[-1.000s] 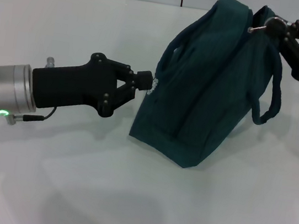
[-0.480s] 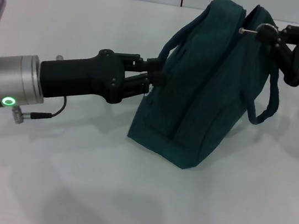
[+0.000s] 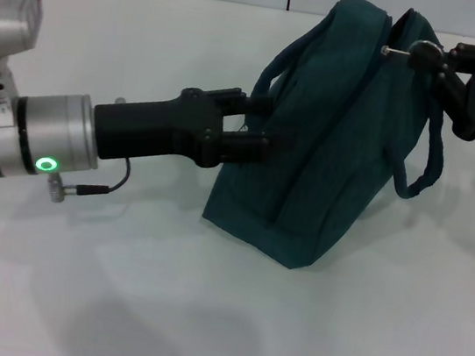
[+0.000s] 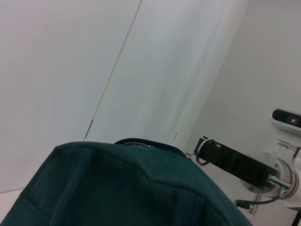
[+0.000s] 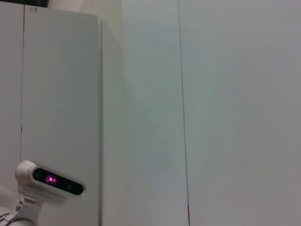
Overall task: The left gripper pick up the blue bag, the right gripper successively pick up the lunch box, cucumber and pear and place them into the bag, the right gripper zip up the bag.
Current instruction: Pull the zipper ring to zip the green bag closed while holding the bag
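Now the closing stage, by the look of it: bag [image 3: 338,157] upright on the bench [image 3: 201,314], centre-right of the head view, leaning toward the upper right. No lunch box, cucumber or pear anywhere in sight, so presumably inside.

Left end effector [image 3: 262,127] reaching in from the left edge, fingers apart and pressed against the bag's left flank, just beside the near cord handle; clamped on nothing visible. Right end effector [image 3: 422,52] at the upper right, tips together on the zip pull [image 3: 395,51] at the bag's top edge.

To zip well: draw the pull straight along the top seam toward the upper right, low and parallel to the opening, never upward, lest the bag lift or tip. Brace the left flank firmly, better pinching fabric or handle than merely pushing, so the seam stays taut. Keep the far handle loop, hanging just below the right tips, out of the track.

From the left wrist: top ridge of the bag seen end-on, with the ring of the pull hooked at the right tips, and a short stretch of open seam beside it, hard to judge from the head. From the right wrist: only wall and the left arm's wrist camera [image 5: 49,181], no bag at all.
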Controlling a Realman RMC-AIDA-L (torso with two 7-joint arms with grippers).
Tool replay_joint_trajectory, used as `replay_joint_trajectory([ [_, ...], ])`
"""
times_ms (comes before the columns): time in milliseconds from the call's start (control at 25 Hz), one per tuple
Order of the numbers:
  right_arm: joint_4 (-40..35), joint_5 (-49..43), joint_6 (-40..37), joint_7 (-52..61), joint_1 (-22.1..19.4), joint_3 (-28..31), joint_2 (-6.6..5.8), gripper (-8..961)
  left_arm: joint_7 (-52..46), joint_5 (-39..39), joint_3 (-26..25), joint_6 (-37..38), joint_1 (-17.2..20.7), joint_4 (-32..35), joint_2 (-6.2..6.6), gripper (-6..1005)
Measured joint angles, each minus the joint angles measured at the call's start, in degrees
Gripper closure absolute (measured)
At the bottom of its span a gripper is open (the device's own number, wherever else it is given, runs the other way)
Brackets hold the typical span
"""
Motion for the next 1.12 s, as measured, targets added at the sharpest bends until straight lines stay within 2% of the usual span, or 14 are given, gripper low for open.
replay_joint_trajectory([
  [240, 0.1, 0.0, 0.0, 0.0, -0.4, 0.0, 0.06, 944, 1.3, -4.1, 4.1, -3.7, 0.0, -1.0, -0.06, 263],
  [480, 0.2, 0.1, 0.0, 0.0, -0.8, 0.1, 0.09, 944, 8.3, -6.9, 5.7, -3.0, 1.1, -1.0, 0.09, 192],
  [680, 0.2, 0.4, -0.3, 0.0, -0.9, 0.0, 0.14, 944, 9.7, -7.7, 5.7, -3.3, 1.3, -2.5, 0.13, 435],
  [1120, 0.2, 0.3, -0.1, 0.0, -0.4, 0.0, 0.18, 944, 12.5, -8.0, 5.5, -3.4, 1.6, -3.9, 0.26, 904],
])
